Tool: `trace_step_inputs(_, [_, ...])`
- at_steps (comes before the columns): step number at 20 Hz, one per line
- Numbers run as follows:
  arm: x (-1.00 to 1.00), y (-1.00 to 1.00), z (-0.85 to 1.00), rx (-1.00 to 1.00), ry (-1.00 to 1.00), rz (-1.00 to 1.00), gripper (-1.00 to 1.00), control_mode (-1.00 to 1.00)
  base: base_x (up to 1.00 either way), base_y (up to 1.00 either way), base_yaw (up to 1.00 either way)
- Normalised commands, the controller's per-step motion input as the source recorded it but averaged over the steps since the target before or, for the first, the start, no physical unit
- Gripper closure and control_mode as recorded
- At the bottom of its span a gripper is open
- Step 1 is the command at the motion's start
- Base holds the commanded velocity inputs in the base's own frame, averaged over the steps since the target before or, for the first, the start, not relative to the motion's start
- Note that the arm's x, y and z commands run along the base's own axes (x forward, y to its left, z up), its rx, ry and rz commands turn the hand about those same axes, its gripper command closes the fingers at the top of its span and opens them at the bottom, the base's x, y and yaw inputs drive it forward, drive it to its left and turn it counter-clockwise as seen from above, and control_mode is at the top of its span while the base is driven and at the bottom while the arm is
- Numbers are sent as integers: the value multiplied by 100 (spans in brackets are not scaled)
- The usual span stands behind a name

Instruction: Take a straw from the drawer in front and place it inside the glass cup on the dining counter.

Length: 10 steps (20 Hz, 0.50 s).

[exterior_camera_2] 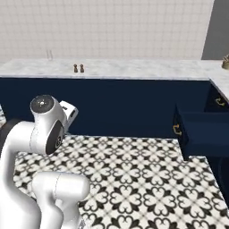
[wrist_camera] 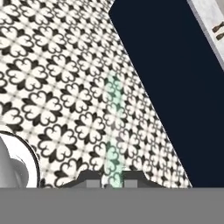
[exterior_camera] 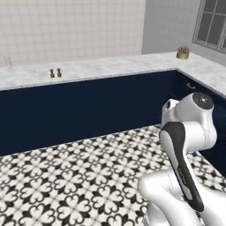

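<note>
The gripper point(wrist_camera: 110, 178) is clamping the straw point(wrist_camera: 113, 127), which is projecting ahead over the patterned floor point(wrist_camera: 52, 87). The drawer point(exterior_camera_2: 199, 134) is standing pulled out; two brown shakers point(exterior_camera: 55, 73) are sitting on the dining counter point(exterior_camera: 110, 66)

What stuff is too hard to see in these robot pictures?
- Straw: hand view, a pale see-through streak rising between the gripper tips; its far end fades out.
- Open drawer: right base view, its inside is hidden by its own walls.
- Glass cup: left base view, tiny and faint.
</note>
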Motion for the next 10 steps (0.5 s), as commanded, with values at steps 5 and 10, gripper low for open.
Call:
trace_step_inputs(5, [0, 0, 0, 0, 0, 0, 100, 100, 36, 100, -22])
trace_step_inputs(10, [0, 0, 0, 0, 0, 0, 100, 100, 43, 100, -32])
